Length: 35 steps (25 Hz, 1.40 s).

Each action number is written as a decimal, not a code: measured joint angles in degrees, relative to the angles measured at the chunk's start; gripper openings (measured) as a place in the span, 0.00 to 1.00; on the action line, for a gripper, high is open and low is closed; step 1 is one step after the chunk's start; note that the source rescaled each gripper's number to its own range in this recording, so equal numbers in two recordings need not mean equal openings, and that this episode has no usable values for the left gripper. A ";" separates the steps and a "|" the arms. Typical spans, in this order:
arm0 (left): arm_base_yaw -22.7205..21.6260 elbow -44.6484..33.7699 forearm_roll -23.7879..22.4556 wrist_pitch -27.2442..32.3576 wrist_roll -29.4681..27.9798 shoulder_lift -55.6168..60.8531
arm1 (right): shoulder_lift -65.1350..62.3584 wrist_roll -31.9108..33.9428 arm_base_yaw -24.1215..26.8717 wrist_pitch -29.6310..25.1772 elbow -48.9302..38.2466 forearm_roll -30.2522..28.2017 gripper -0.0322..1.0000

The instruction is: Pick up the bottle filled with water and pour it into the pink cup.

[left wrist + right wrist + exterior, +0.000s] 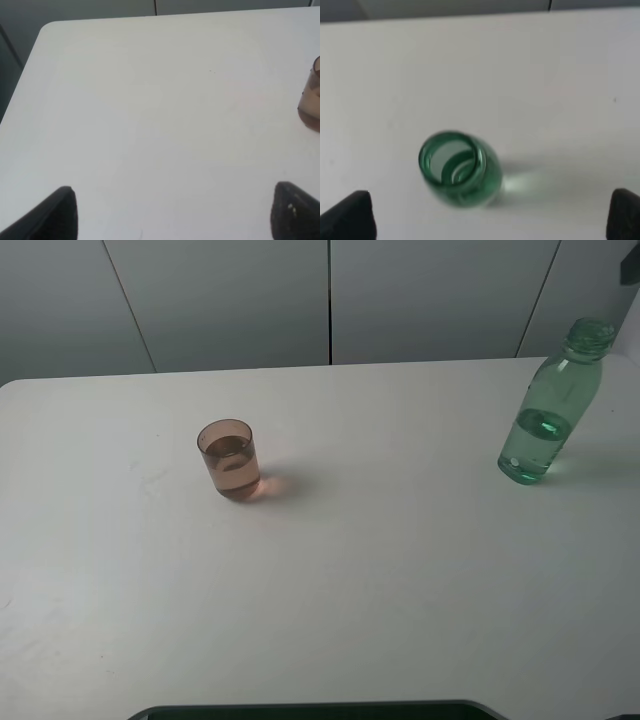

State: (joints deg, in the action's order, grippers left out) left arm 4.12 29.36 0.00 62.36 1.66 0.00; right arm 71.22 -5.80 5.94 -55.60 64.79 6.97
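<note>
The bottle [460, 175] stands upright on the white table [400, 570], and the right wrist view looks almost straight down its open, capless neck. It sits between the two dark fingertips of the right gripper [492, 215], nearer the one fingertip [350, 215] than the other [625, 215], and touches neither. That gripper is spread wide and holds nothing.

The pink cup [311, 100] shows only as a sliver at the border of the left wrist view, ahead of the left gripper [175, 212] and well off to one side of it, outside the span of its fingers. The left gripper is also spread wide, with only bare tabletop between its fingertips [55, 215].

The high camera shows just a dark bit of the right gripper at its top right edge, but it gives what the wrist cameras cannot: the bottle [552, 405] at full height, green-tinted and see-through, with water in its lower part, standing toward the far right of the table. The pink cup [230, 460] stands upright left of centre, well apart from the bottle, and holds some liquid. Each wrist camera sees only its own thing; the right wrist view has no cup in it, and the left no bottle. A grey panelled wall [330, 300] rises behind the table's far edge.
</note>
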 joint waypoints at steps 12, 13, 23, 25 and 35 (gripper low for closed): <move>0.00 0.00 0.00 0.00 0.21 0.00 | -22.78 1.79 0.76 -12.67 -12.34 -1.87 1.00; 0.00 0.00 0.00 0.00 0.21 0.00 | -25.83 1.79 0.76 -12.39 -14.46 -1.87 1.00; 0.00 0.00 0.00 0.00 0.21 0.00 | -51.07 2.45 0.76 -12.16 -29.47 -2.74 1.00; 0.00 0.00 0.00 0.00 0.21 0.00 | -54.78 2.60 0.76 -11.62 -31.19 -2.87 1.00; 0.00 0.00 0.00 0.00 0.21 -0.05 | -70.46 2.73 0.76 -8.07 -35.26 -3.09 1.00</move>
State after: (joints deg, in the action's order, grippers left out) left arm 4.12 29.36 0.00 62.36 1.87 -0.05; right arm 0.76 -3.07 6.70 -63.66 29.53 3.88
